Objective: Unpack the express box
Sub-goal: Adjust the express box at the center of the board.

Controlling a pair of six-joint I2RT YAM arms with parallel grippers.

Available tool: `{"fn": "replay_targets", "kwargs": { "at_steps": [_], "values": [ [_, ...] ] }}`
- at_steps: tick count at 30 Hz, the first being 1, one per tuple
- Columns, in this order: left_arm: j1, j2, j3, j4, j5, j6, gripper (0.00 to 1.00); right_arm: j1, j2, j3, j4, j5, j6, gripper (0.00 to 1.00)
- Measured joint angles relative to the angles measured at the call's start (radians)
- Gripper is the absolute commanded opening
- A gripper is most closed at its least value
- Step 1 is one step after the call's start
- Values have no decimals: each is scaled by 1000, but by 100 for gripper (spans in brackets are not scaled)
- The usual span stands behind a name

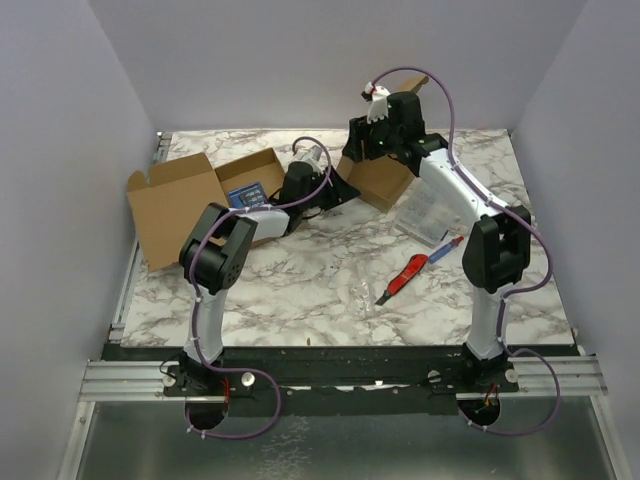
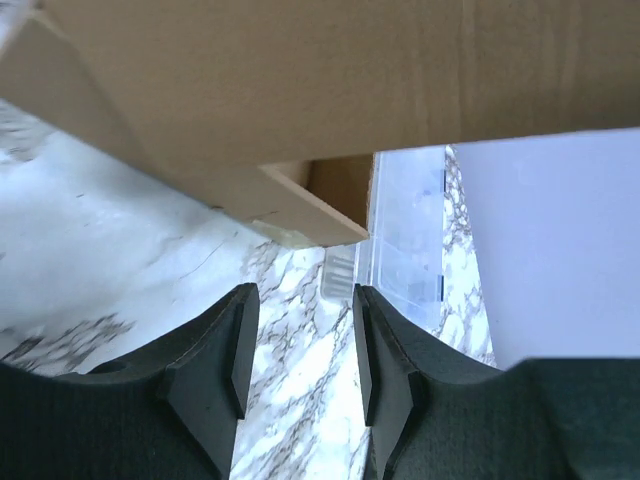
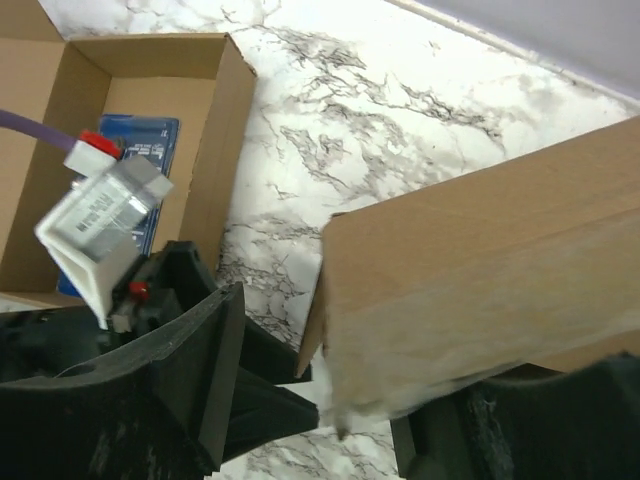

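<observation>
Far left: open cardboard box (image 1: 170, 205), flaps spread, a blue packet (image 1: 245, 193) lying flat inside it. I take this to be the express box, but I am not certain.

Left gripper (image 2: 302, 298): fingers apart, nothing between them. It points away from the open box toward a second cardboard box (image 1: 380, 180). In the left wrist view this box fills the space just ahead of and above the tips, with one open end showing. The blue packet sits behind the left wrist; the left arm is the nearer one to it and would need to turn back.

Right gripper (image 1: 365, 150): fingers set wide on either side of the second box. The far pad is hidden, so I cannot tell whether there is clamping contact.

Right of that box: clear plastic packet (image 1: 430, 212), just beside it. Nearer the bases lie a red box cutter (image 1: 403, 279) and a pen (image 1: 446, 246), apart from both grippers and not obstructing.
</observation>
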Motion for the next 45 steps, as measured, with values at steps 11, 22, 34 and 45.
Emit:
{"fn": "replay_targets", "kwargs": {
  "at_steps": [11, 22, 34, 45],
  "values": [
    [102, -93, -62, 2, -46, 1, 19, 33, 21, 112, -31, 79, -98, 49],
    [63, 78, 152, -7, -64, 1, 16, 33, 89, 197, -52, 55, -103, 48],
    [38, 106, 226, -19, -76, 8, 16, 45, 132, 246, -69, 36, -63, 48],
    [37, 174, 230, -23, -95, 7, 16, 45, 68, 72, 14, 95, 35, 56]
  ]
}}
